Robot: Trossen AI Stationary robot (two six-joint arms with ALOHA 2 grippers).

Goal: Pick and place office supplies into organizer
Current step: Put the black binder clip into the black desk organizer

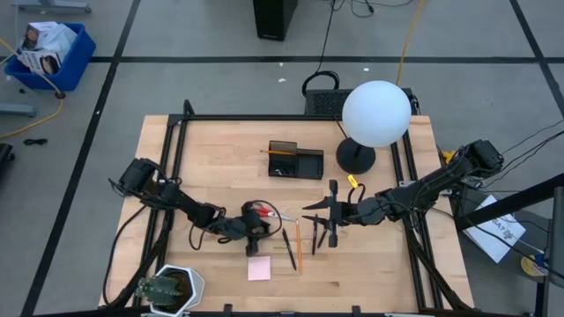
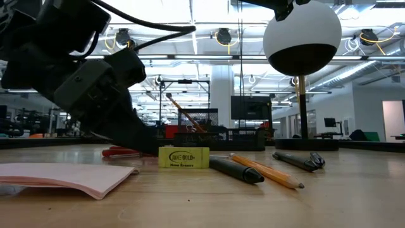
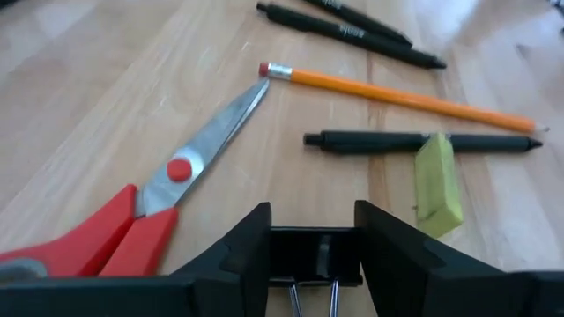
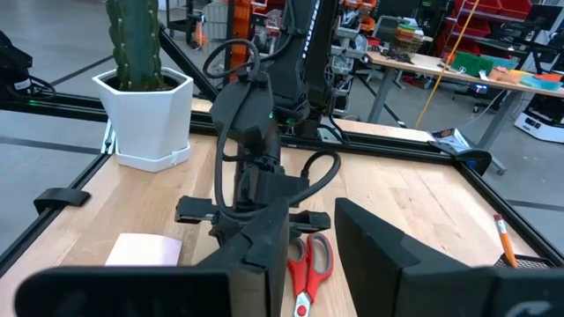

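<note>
My left gripper (image 3: 313,231) is low over the table's near middle, shut on a small black binder clip (image 3: 314,254). Just ahead of it lie the red-handled scissors (image 3: 159,198), an orange pencil (image 3: 397,95), several black pens (image 3: 414,141) and a yellow-green eraser (image 3: 438,180), all flat on the wood. A pink sticky-note pad (image 1: 259,268) lies nearer the front edge. The black organizer (image 1: 295,159) stands toward the far side. My right gripper (image 4: 313,251) hangs higher, over the far ends of the pens, open, with nothing between its fingers. My left gripper pinches the binder clip's black body (image 3: 314,264) between its two fingers, one on each side. The clip's wire handles (image 3: 313,299) point back toward the wrist. The fingers come slanting down from the table's left. Whether the clip still rests on the wood cannot be seen.
A lamp with a white globe (image 1: 376,114) on a round black base (image 1: 356,158) stands right of the organizer. A white planter with a cactus (image 1: 172,288) sits at the near left corner. Bare wood lies between the organizer and the supplies.
</note>
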